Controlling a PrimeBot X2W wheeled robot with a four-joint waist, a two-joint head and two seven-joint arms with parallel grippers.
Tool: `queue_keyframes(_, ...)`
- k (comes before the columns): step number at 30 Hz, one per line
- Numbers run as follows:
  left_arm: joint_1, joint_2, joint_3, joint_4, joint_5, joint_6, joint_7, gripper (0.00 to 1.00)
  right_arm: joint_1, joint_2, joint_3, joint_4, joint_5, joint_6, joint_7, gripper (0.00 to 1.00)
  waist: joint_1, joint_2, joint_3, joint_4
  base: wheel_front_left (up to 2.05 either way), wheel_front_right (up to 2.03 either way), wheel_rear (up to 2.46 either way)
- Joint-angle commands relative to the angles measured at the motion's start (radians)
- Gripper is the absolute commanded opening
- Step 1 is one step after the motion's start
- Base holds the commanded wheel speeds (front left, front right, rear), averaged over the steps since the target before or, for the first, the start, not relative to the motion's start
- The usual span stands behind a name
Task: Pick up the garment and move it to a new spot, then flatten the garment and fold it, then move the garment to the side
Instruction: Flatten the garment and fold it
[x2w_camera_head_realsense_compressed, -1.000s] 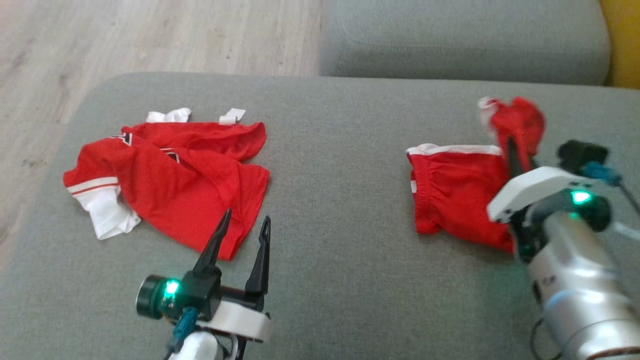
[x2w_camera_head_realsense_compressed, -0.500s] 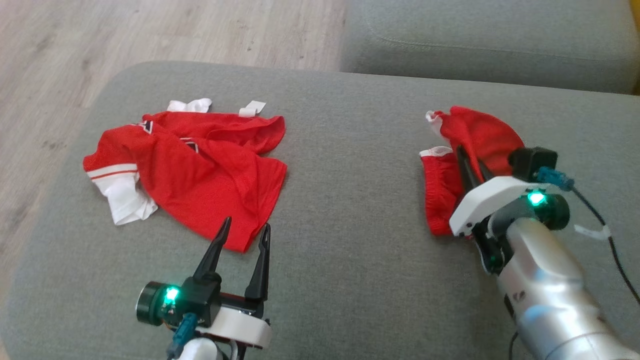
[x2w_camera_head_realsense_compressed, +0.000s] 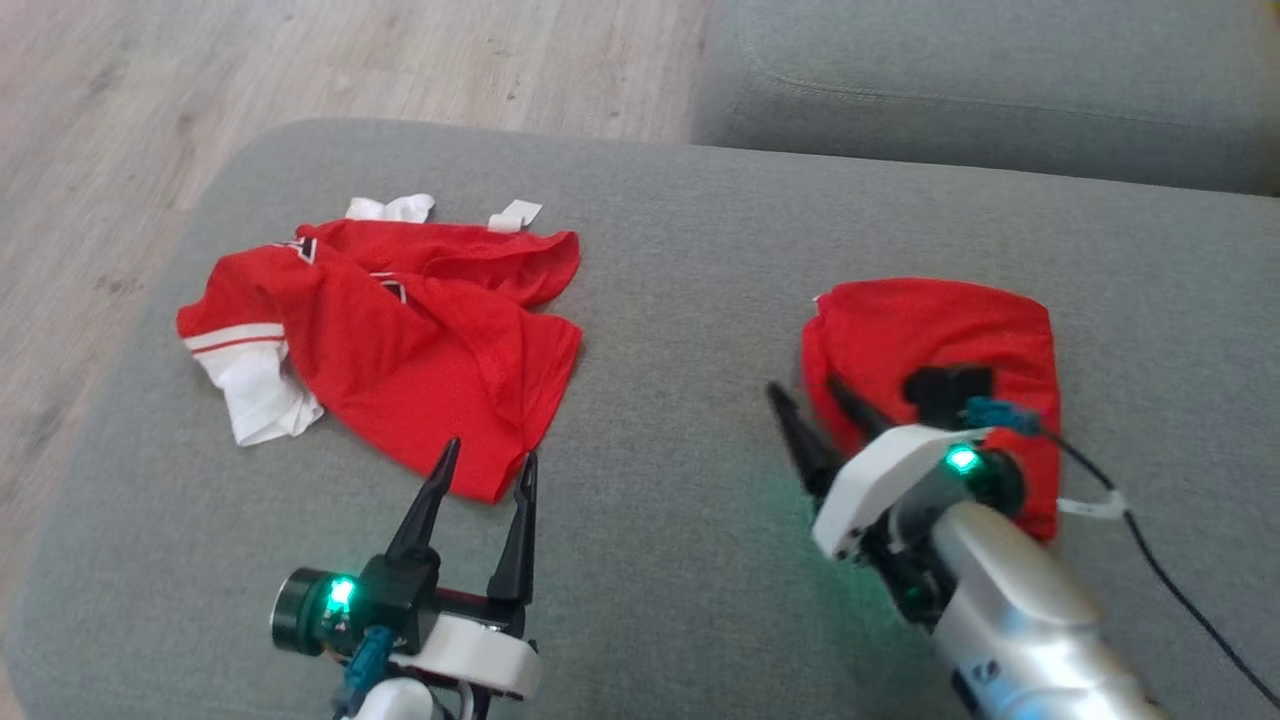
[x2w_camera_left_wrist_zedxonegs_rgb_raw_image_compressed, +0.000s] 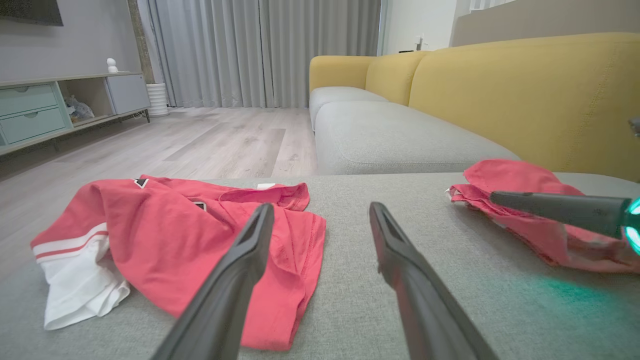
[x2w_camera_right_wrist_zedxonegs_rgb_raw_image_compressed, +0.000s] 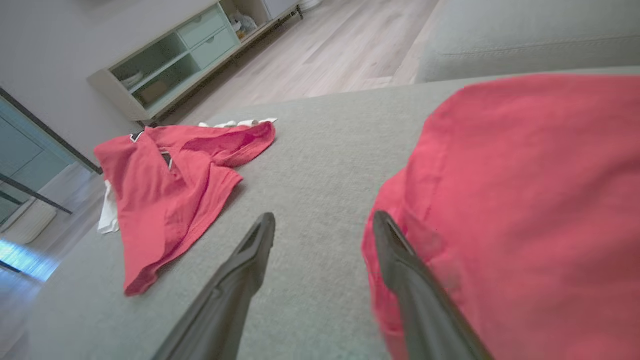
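right end effector spread wide, holding nothing, at left edge of folded red shorts mid-right; left end effector likewise spread, empty, lower left.

1. The head view looks down steeply from above onto the grey seat cushion.
2. The left wrist view sits low, facing level across it toward the yellow backrest, the red jersey close.
3. The right wrist view, tilted, hovers close over the folded red garment.
4. All three share the jersey.
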Motion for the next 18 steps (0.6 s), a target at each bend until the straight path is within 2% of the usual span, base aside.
queue_keyframes(1,-0.051,0.008,0.031,-0.029,-0.006,0.008,-0.01,1.0,-0.006,0.019,0.048,-0.054,0.026,-0.001,0.014,1.0,0.0,0.0,-0.006,-0.013,0.0,0.0,0.0)
queue_keyframes(6,-0.045,0.015,0.036,-0.036,-0.01,0.012,-0.01,1.0,-0.026,0.012,0.045,-0.092,0.002,-0.001,-0.026,1.0,0.0,0.0,-0.022,-0.056,0.0,0.0,0.0)
queue_keyframes(7,-0.045,0.018,0.041,-0.042,-0.012,0.013,-0.01,1.0,-0.037,-0.015,0.016,-0.104,-0.042,-0.001,-0.071,1.0,0.0,0.0,-0.028,-0.077,0.0,0.0,0.0)
queue_keyframes(11,-0.041,0.018,0.051,-0.06,-0.016,0.018,-0.01,1.0,-0.037,-0.078,-0.114,-0.111,-0.161,-0.001,-0.132,1.0,0.0,0.0,-0.037,-0.119,0.0,0.0,0.0)
queue_keyframes(15,-0.033,0.016,0.06,-0.078,-0.017,0.023,-0.01,1.0,0.006,-0.103,-0.256,-0.174,-0.286,-0.001,-0.158,1.0,0.0,0.0,-0.045,-0.161,0.0,0.0,0.0)
queue_keyframes(18,-0.024,0.012,0.069,-0.09,-0.029,0.019,-0.01,1.0,0.07,-0.094,-0.356,-0.265,-0.389,-0.001,-0.167,1.0,0.0,0.0,-0.047,-0.187,0.0,0.0,0.0)
